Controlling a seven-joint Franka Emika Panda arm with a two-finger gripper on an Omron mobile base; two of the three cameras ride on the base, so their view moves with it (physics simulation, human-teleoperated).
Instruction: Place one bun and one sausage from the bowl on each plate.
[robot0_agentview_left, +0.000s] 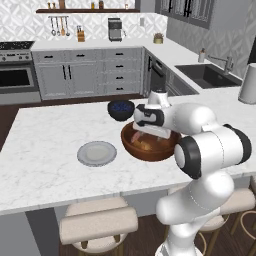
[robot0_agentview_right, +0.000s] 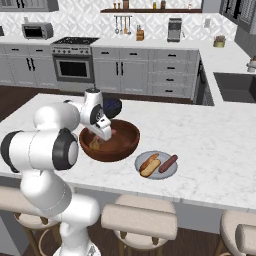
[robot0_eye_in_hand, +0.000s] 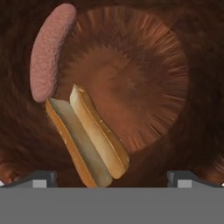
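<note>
Left base view: the white arm reaches from the lower right to the frame's centre, its two-finger gripper (robot0_agentview_left: 150, 134) lowered into the large reddish-brown wooden bowl (robot0_agentview_left: 131, 148). At centre left, close beside the bowl, a flat round light-grey plate (robot0_agentview_left: 97, 153) lies bare on the white marble island top (robot0_agentview_left: 45, 145). A small dark blue-black bowl (robot0_agentview_left: 120, 110) sits just behind the wooden one.

Right base view: the bowl lies at centre left with the gripper inside. Just right of it, a second light-grey plate (robot0_agentview_right: 142, 168) carries a golden-tan split bun (robot0_agentview_right: 149, 164) and a reddish-brown sausage (robot0_agentview_right: 168, 163) side by side. By my reading, that plate is finished.

Hand view: a pinkish sausage (robot0_eye_in_hand: 49, 50) lies at upper left on the bowl floor; a split bun (robot0_eye_in_hand: 87, 136) runs from centre left toward the bottom, its upper end touching the sausage. The finger tips (robot0_eye_in_hand: 40, 179) stand wide apart at the bottom corners, holding nothing.

Left to do, as I judge: one bun and one sausage to the bare plate.
</note>
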